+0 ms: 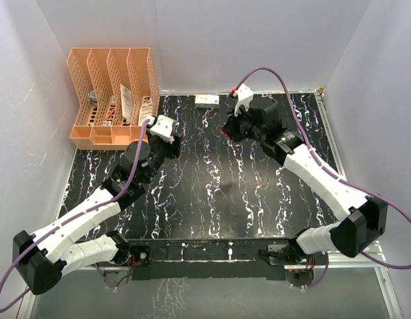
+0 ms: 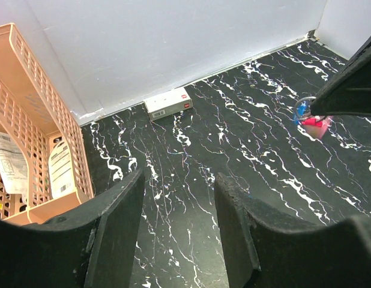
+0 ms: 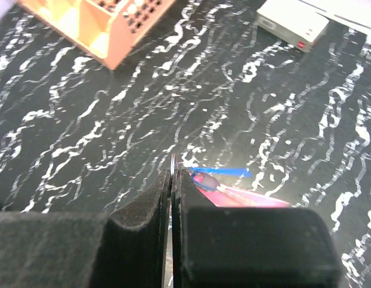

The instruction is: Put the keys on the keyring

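Fingers (image 3: 143,222) of the right gripper (image 3: 173,180) are pressed together on the thin metal ring of the keyring (image 3: 172,163). Its red-pink strap (image 3: 248,197) trails toward 4 o'clock from the tips, and the blue-headed key (image 3: 224,173) lies just beside the ring. Whether the strap rests on the black marbled table (image 1: 212,193) I cannot tell. In the top view this gripper sits at 1 o'clock from the table's middle. The left gripper (image 2: 179,198), at 10 o'clock, has its fingers (image 2: 116,228) partly open, holding nothing. An orange file rack (image 1: 112,93) stands in the 10 o'clock corner, and a small white box (image 1: 207,100) lies at 12 o'clock by the back wall.
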Controlling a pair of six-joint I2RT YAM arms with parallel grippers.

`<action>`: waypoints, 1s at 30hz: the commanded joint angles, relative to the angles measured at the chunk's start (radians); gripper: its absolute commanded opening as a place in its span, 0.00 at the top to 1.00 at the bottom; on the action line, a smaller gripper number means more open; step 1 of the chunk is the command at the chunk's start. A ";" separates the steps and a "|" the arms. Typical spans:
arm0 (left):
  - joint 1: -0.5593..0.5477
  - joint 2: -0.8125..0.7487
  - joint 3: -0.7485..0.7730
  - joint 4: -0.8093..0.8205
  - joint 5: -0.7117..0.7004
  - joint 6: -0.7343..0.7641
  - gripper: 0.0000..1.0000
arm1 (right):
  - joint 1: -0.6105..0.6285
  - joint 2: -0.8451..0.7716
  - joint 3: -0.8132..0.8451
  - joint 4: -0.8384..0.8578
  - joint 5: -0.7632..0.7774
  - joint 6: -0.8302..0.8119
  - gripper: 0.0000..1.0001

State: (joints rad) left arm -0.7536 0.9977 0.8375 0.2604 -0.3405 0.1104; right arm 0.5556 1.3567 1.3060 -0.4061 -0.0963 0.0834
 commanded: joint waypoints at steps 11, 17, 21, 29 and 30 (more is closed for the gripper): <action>0.007 -0.027 0.019 -0.001 -0.009 -0.013 0.52 | -0.013 0.017 0.056 -0.049 0.111 -0.002 1.00; 0.008 -0.017 0.014 0.006 -0.012 -0.004 0.51 | -0.014 -0.027 -0.020 0.070 -0.213 -0.032 1.00; 0.008 -0.017 0.017 0.009 -0.004 -0.008 0.52 | -0.019 -0.019 -0.041 0.161 -0.482 0.009 1.00; 0.008 -0.028 0.008 0.007 -0.004 -0.009 0.51 | -0.019 0.005 -0.047 0.095 -0.307 -0.016 1.00; 0.008 -0.030 0.010 0.003 -0.005 -0.009 0.51 | -0.019 0.007 -0.052 0.098 -0.301 -0.012 1.00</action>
State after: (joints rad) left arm -0.7536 0.9977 0.8375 0.2607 -0.3401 0.1024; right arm 0.5392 1.3708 1.2602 -0.3565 -0.4358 0.0799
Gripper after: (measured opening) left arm 0.486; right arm 0.012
